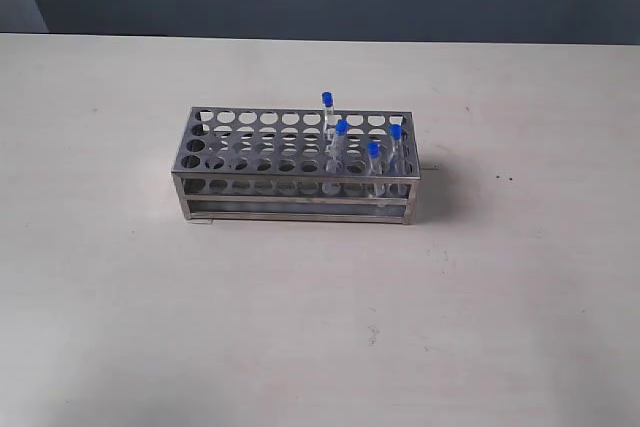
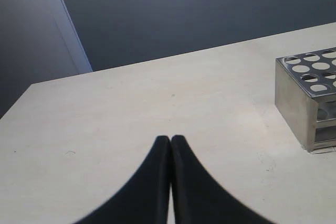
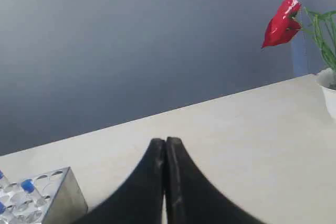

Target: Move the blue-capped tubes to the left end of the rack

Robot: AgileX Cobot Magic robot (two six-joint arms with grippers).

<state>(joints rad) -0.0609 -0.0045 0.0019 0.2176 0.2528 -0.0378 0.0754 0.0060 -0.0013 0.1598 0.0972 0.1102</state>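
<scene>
Black, pressed tip to tip and empty: left gripper [image 2: 170, 140], over pale table [image 2: 131, 108], near one end of steel rack [image 2: 299, 98]. Same for right gripper [image 3: 165, 142], closed on nothing, near rack's other end. Centre of exterior view: rack, with 4 blue-capped tubes [image 1: 341, 129] upright in holes at its right end. Beyond right gripper, red flower [image 3: 283, 23] and white pot [image 3: 329, 93].

Surface [image 1: 320, 327]: pale beige, matt and flat, with a few small dark specks right of centre. One steel rack [image 1: 298, 162] stands directly on it near the middle, base flat, long side towards the exterior view. In the right wrist view a white pot [image 3: 331, 95] stands on the surface, cut by the frame, well apart from the rack.
</scene>
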